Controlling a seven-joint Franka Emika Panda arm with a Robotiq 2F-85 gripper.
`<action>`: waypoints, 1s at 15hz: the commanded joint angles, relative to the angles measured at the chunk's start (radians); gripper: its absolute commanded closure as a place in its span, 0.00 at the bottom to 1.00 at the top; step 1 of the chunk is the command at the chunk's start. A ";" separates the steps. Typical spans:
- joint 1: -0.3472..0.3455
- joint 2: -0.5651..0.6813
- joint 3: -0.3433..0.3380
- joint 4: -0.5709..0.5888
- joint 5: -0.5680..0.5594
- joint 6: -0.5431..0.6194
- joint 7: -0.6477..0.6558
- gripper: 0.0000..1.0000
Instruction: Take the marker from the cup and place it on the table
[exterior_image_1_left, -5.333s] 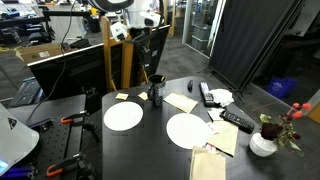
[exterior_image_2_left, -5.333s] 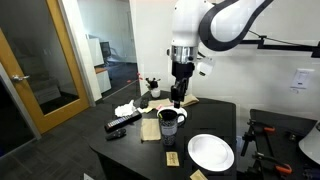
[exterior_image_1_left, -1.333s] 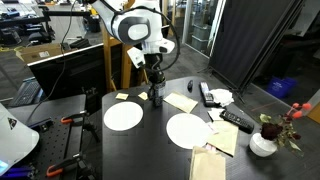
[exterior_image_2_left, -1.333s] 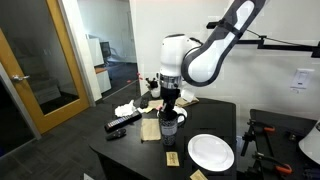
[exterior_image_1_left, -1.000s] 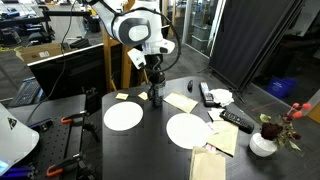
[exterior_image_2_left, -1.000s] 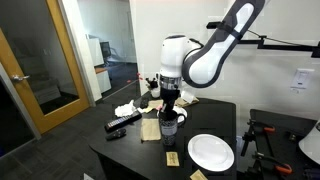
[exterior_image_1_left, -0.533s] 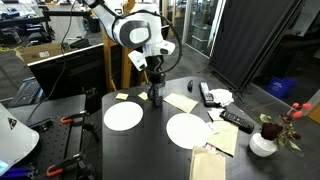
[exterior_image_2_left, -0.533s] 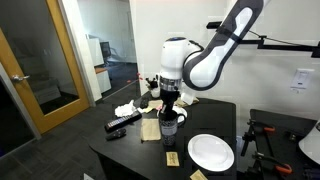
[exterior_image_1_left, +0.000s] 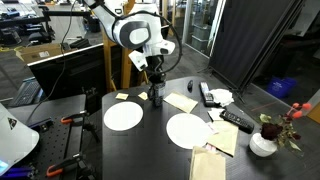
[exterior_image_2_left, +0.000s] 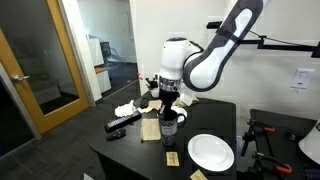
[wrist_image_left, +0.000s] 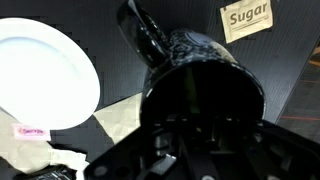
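Observation:
The dark cup (exterior_image_1_left: 155, 97) stands on the dark table (exterior_image_1_left: 150, 150) between a white plate and some papers. It also shows in the other exterior view (exterior_image_2_left: 169, 125). My gripper (exterior_image_1_left: 154, 88) points straight down with its fingertips at or inside the cup's mouth (exterior_image_2_left: 169, 113). In the wrist view the black cup (wrist_image_left: 185, 55) with its handle fills the middle. My fingers (wrist_image_left: 195, 125) are lost in the dark inside it. A faint yellow-green streak there may be the marker (wrist_image_left: 193, 96). Its hold cannot be told.
Two white plates (exterior_image_1_left: 123, 116) (exterior_image_1_left: 187, 130) lie on the table, one also in the wrist view (wrist_image_left: 40, 70). A black remote (exterior_image_1_left: 236, 120), papers (exterior_image_1_left: 181, 101), a sugar packet (wrist_image_left: 247, 18) and a white vase with flowers (exterior_image_1_left: 263, 143) lie around. A wooden easel (exterior_image_1_left: 112, 55) stands behind.
Since 5.3 s ago the arm has come down onto the cup. Over the last second nothing has visibly moved.

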 joint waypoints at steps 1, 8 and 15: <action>0.022 0.007 -0.023 -0.001 -0.020 0.029 0.001 1.00; 0.038 -0.022 -0.034 -0.023 -0.033 0.025 0.018 0.96; 0.048 -0.100 -0.032 -0.055 -0.023 0.004 0.022 0.96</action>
